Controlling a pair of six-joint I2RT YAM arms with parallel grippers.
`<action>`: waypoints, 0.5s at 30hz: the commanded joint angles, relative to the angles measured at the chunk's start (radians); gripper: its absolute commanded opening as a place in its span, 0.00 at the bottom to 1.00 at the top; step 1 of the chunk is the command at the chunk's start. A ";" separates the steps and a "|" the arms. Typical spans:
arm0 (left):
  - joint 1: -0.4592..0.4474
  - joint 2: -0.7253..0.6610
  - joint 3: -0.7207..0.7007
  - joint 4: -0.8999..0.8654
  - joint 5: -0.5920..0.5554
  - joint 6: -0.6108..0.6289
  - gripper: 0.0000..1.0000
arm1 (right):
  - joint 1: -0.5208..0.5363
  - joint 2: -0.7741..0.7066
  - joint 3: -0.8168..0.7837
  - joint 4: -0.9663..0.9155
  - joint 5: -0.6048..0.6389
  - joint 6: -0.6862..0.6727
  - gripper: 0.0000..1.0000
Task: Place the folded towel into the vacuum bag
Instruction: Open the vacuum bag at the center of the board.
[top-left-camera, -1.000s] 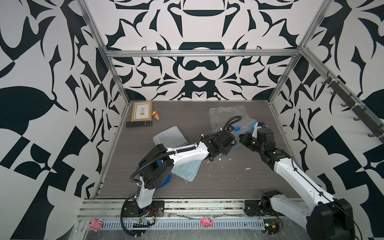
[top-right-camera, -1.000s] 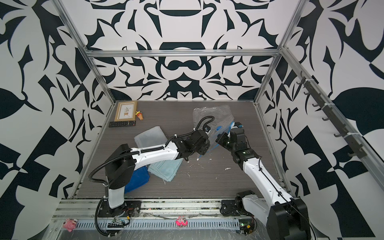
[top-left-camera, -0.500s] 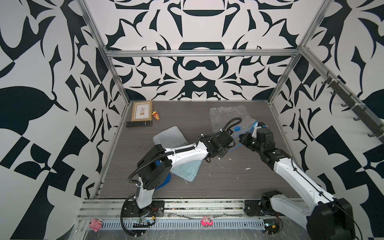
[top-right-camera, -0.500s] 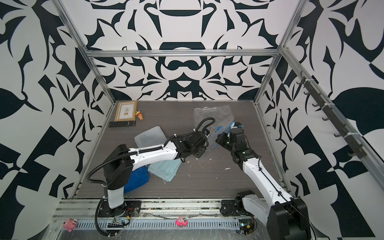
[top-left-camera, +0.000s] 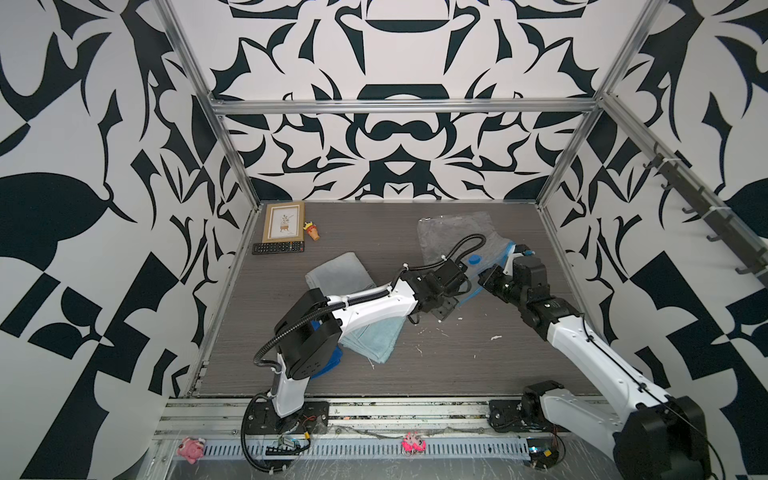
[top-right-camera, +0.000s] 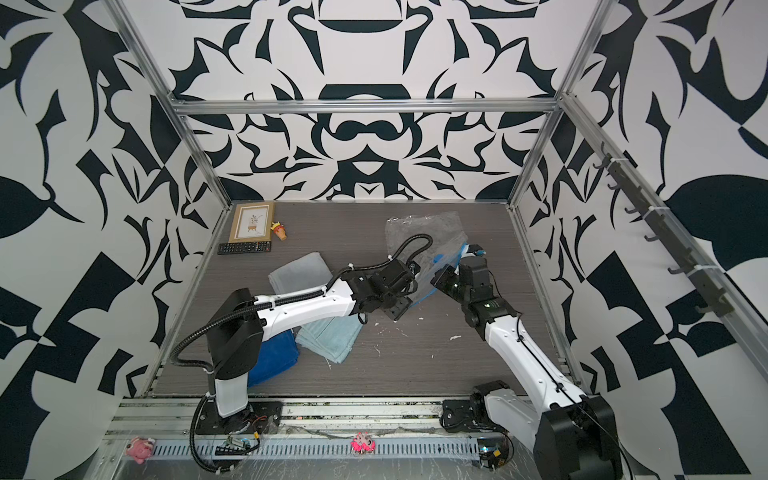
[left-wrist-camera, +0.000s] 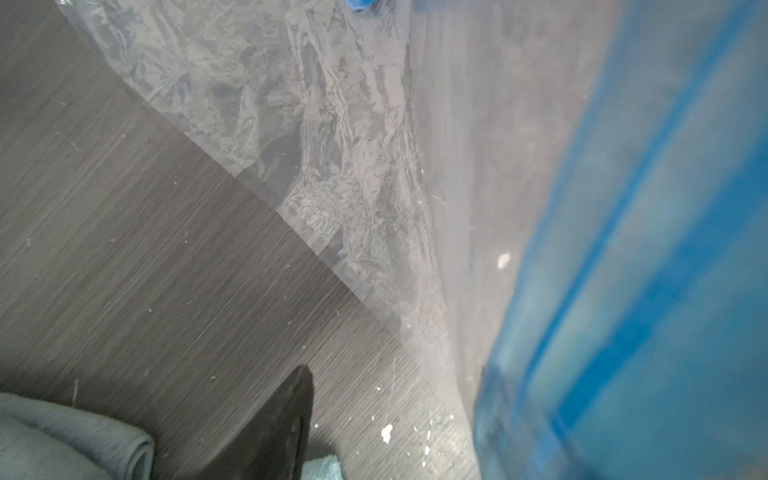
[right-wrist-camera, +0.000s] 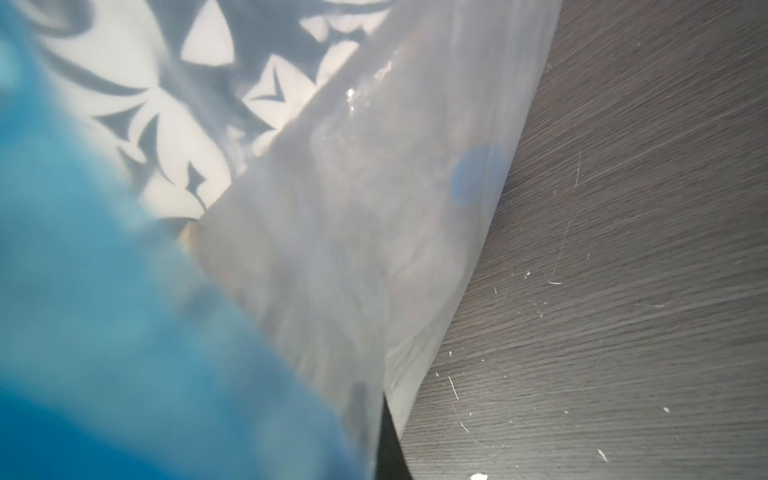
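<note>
1. My right fingers pinch the blue zip strip of the vacuum bag, holding its mouth up for loading.
2. My left fingers hover beside that raised edge; spread or closed, I cannot tell.
3. The folded teal towel lies to their left, unbagged.

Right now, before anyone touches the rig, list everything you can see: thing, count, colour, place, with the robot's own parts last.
vacuum bag: one, clear, blue zip strip and valve cap, far right of table
grey towel: one, mid-table
light blue towel: one, nearer the front
dark blue towel: one, partly under the left arm
picture frame: one, tan, far left corner
remote: one, black, in front of the frame
toy figure: one, orange-yellow, beside the frame
pink toys: two, front rail
hook rack: one, dark, right wall
table: one, dark wood grain
left gripper: one, black, by the bag's near end
right gripper: one, black, shut on the zip strip
</note>
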 joint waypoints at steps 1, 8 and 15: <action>0.001 0.005 0.036 -0.119 0.015 0.004 0.63 | -0.002 -0.007 0.015 0.046 0.034 -0.006 0.00; 0.001 0.004 0.050 -0.116 -0.010 -0.007 0.52 | -0.003 0.003 0.025 0.043 0.032 -0.009 0.00; 0.001 -0.032 0.022 -0.029 0.017 -0.009 0.29 | -0.002 0.018 0.030 0.041 0.024 -0.010 0.00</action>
